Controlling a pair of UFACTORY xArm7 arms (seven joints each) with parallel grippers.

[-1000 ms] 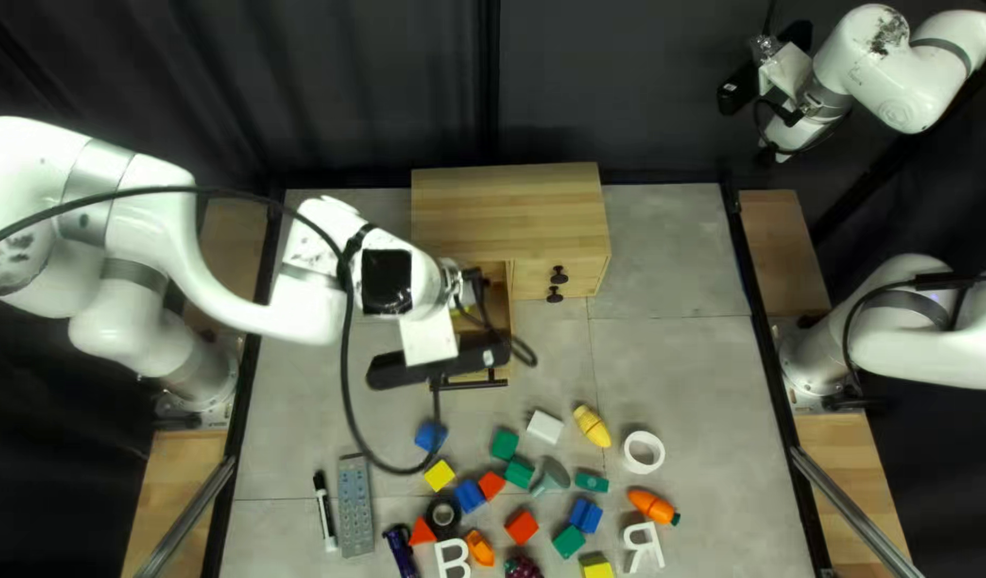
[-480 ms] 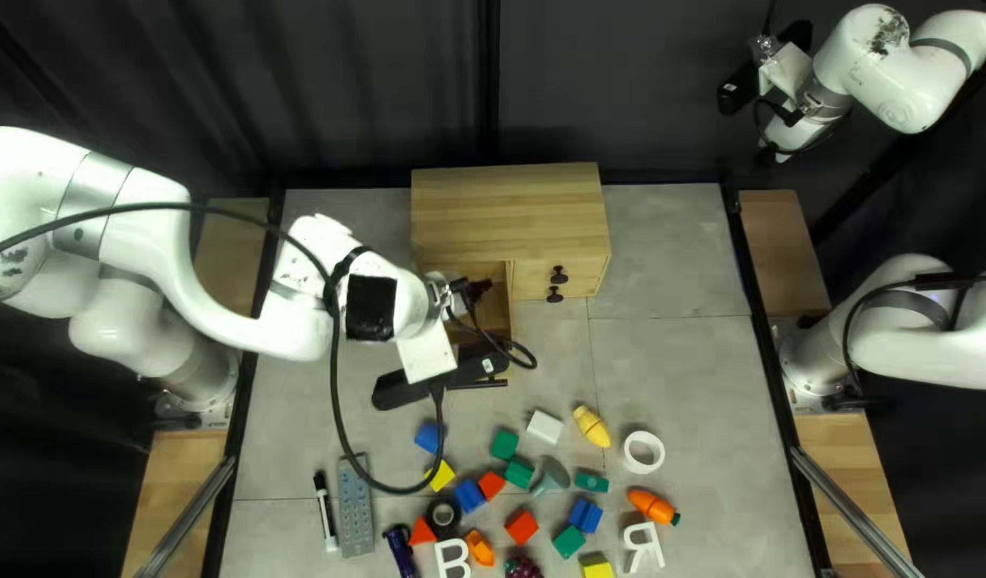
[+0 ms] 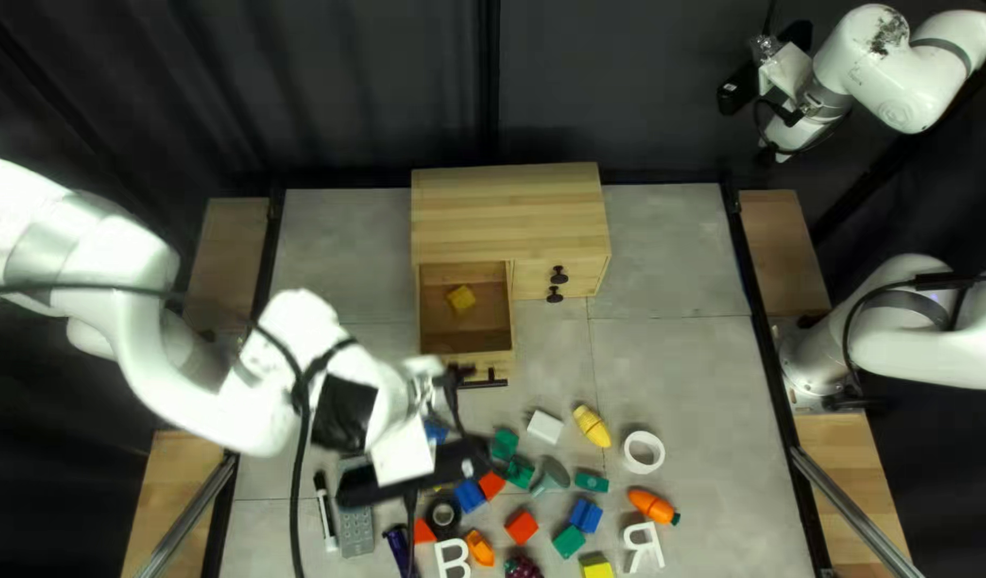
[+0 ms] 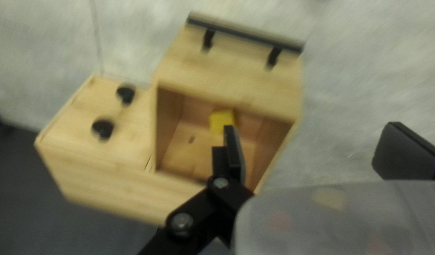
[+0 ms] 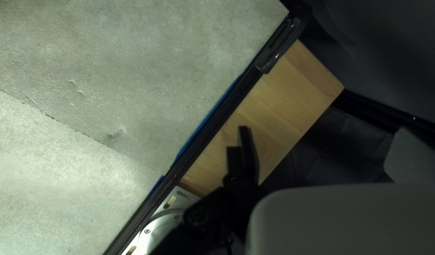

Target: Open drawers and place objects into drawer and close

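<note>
While the wide drawer (image 3: 466, 340) of the wooden cabinet (image 3: 509, 203) is pulled open, a yellow block (image 3: 463, 299) is held on its floor, well inside the walls at either side. By the top left view, the left gripper (image 3: 450, 383) is placed on the near side of that block, beside the drawer's black handle (image 3: 484, 383), so the two are seen apart. In the left wrist view, blurred as it is, the fingers (image 4: 235, 153) are spread wide, and the yellow block is seen ahead of one fingertip, outside the gap between them. Two dark knobs (image 3: 558, 276) are seen on the closed part of the cabinet, just beside the open drawer.

High at the right of the top left view, the right gripper (image 3: 789, 113) is raised well apart from the cabinet; its fingers (image 5: 248, 148) are set wide apart over the table's wooden side strip (image 5: 274, 104). Nearer the table's near edge, a white ring (image 3: 644, 453), a toy carrot (image 3: 652, 505), a marker (image 3: 326, 512) and coloured blocks (image 3: 522, 527) are scattered on the grey top.
</note>
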